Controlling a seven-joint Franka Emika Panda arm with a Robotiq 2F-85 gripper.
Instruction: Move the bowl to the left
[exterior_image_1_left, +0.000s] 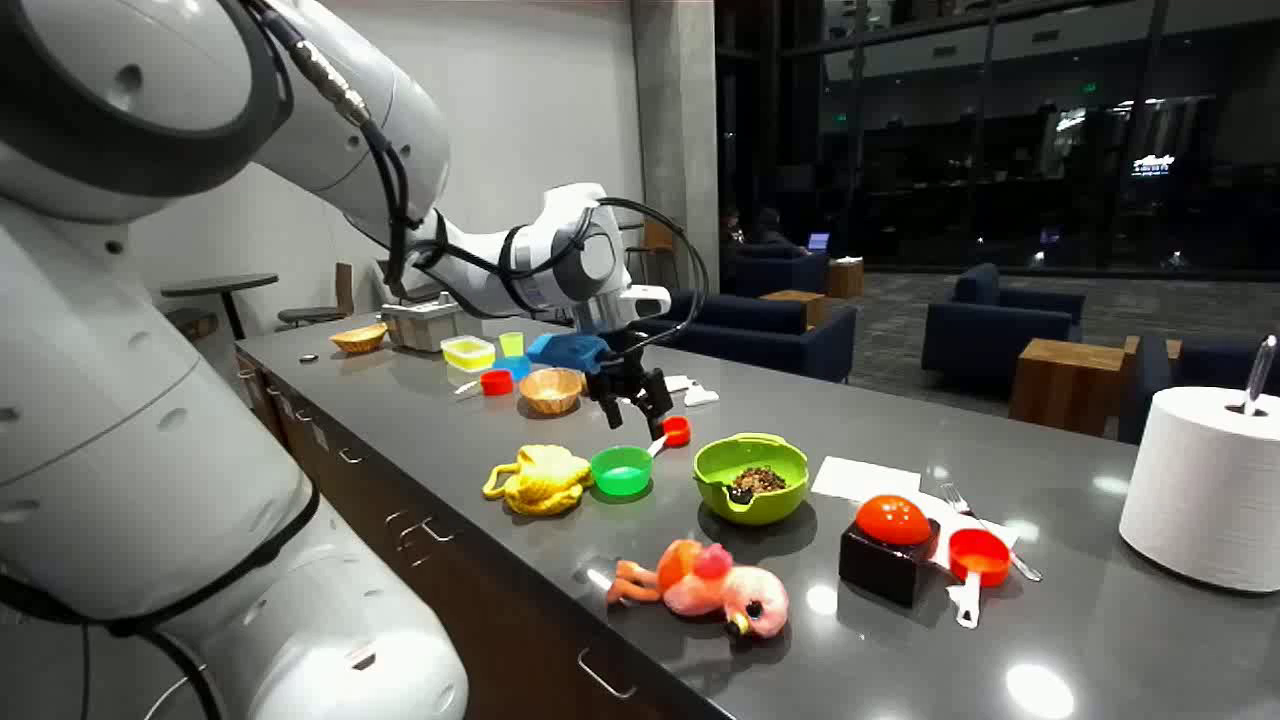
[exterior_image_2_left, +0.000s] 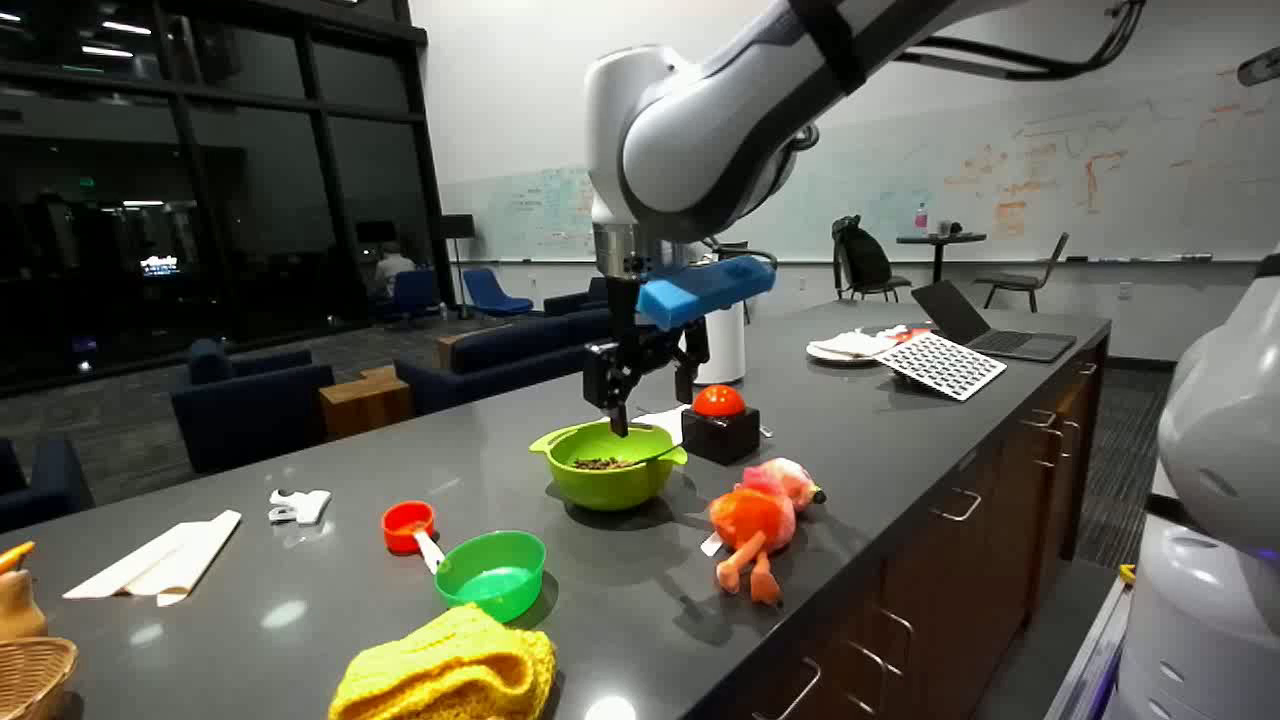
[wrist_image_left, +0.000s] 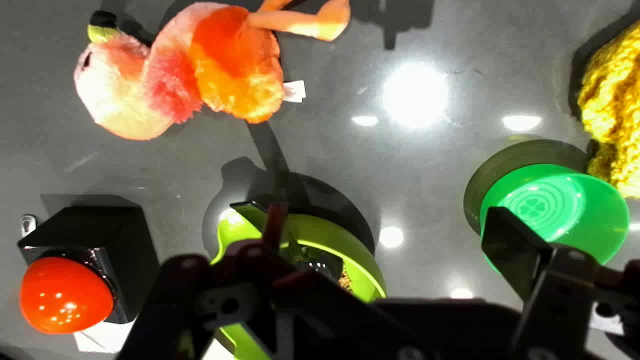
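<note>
The end effector (exterior_image_2_left: 652, 412) stands spread near the lime-green bowl (exterior_image_2_left: 612, 490), round and upright, with brown granules (exterior_image_1_left: 760, 480) inside.

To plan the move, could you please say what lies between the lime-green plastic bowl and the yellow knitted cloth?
A round green plastic dish stands between bowl and cloth, in both exterior views and the wrist view.

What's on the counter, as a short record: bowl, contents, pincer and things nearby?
bowl: lime-green, upright on the counter, not held
contents: small brown pieces; dark object, kind unclear
pincer: open, empty, above the counter
nearby: plush bird; black box with orange-red dome; green dish; yellow knitted cloth
</note>
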